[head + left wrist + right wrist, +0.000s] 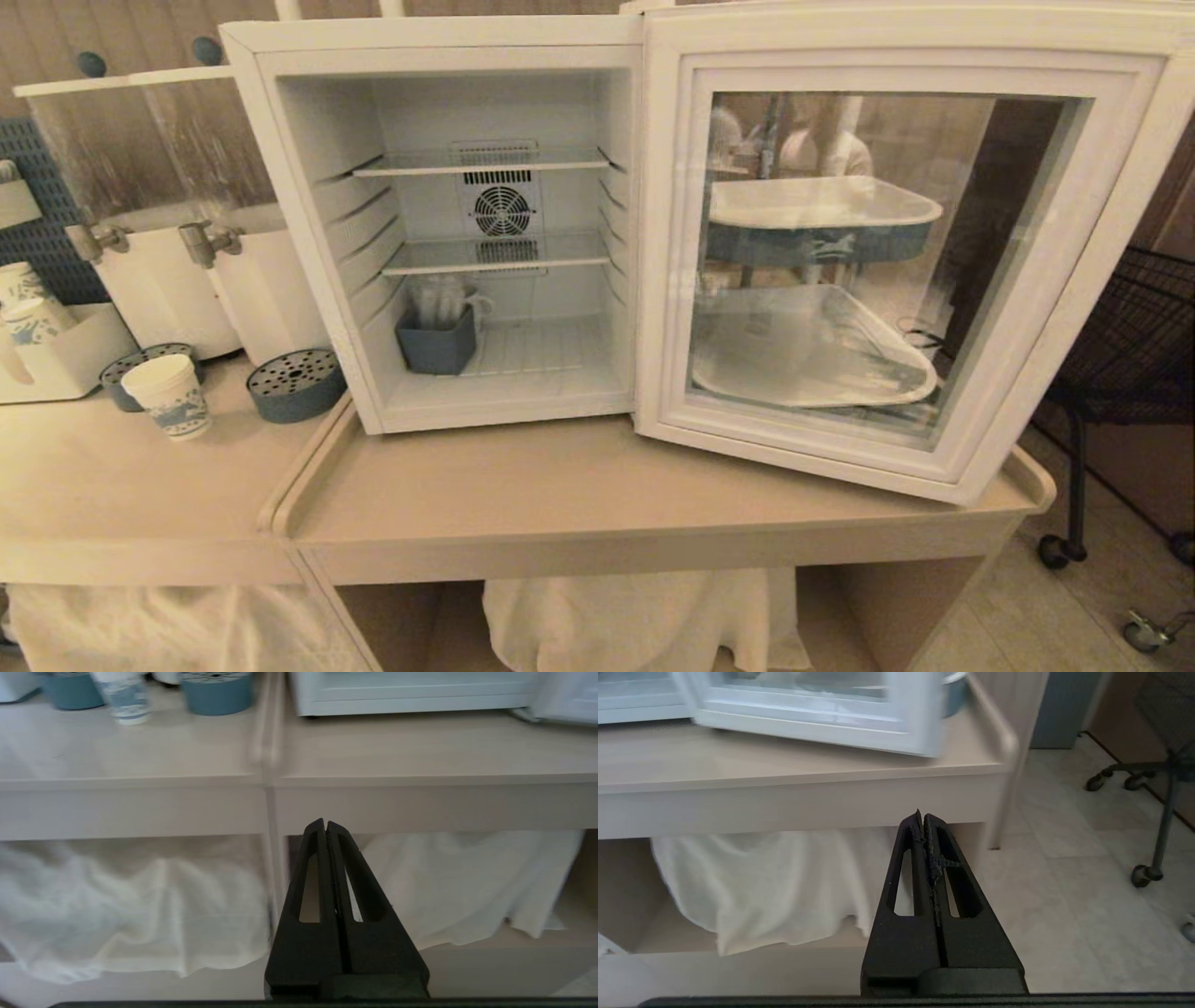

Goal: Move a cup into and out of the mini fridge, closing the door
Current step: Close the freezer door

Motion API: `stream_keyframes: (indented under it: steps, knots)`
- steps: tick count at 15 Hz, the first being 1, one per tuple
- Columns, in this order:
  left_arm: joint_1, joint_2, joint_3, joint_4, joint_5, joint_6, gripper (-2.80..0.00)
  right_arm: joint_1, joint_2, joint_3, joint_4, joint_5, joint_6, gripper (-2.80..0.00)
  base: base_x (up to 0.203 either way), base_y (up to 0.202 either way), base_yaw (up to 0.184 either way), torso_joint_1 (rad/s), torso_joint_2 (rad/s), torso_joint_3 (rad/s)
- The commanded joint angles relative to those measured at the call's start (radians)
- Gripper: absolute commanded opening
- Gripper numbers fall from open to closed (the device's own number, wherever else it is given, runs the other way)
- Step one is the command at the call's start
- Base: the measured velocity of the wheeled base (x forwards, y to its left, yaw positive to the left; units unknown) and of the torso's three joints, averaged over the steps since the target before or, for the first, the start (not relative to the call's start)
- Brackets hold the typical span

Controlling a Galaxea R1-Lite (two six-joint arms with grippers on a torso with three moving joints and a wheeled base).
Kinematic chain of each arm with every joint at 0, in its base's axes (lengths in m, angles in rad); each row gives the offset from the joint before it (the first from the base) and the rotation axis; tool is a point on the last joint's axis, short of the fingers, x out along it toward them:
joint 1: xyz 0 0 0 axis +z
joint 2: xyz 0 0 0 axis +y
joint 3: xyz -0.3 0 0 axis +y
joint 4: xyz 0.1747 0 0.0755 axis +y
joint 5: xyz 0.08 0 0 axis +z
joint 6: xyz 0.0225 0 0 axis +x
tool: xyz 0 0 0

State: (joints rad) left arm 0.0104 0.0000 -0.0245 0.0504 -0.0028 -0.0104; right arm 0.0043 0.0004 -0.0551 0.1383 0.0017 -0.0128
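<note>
A pale wooden surface with a raised lip spans the scene, white cloth hanging beneath it. Nearest, below the surface's front edge, the left pincer and right pincer are moving, each with its fingers pressed together and empty. Farther in, on the left section, the cup stands upright between two round blue drip trays, well apart from the mini fridge. The door stands swung wide to the right. The step in hand appears to be reaching for the door: the right pincer should spread before contact.
</note>
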Motion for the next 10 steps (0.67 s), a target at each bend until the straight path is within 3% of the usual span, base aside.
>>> stream_keyframes:
  steps: [1,4,10]
  knots:
    - [0.000,0.002,0.000,0.000,0.000,-0.005,-2.80,0.002,0.000,0.000,0.001,-0.002,0.000,-2.80,0.000,-0.184,-0.006,0.002,0.00,0.000]
    - [0.000,0.002,0.000,0.000,0.000,-0.005,-2.80,0.002,0.000,0.000,0.001,0.000,-0.001,-2.80,0.000,-0.117,-0.009,0.003,0.00,0.001]
    - [0.000,0.002,0.000,0.000,0.000,-0.006,-2.80,0.000,0.000,0.000,0.001,0.000,0.008,-2.80,0.000,0.000,0.000,0.000,0.00,0.000]
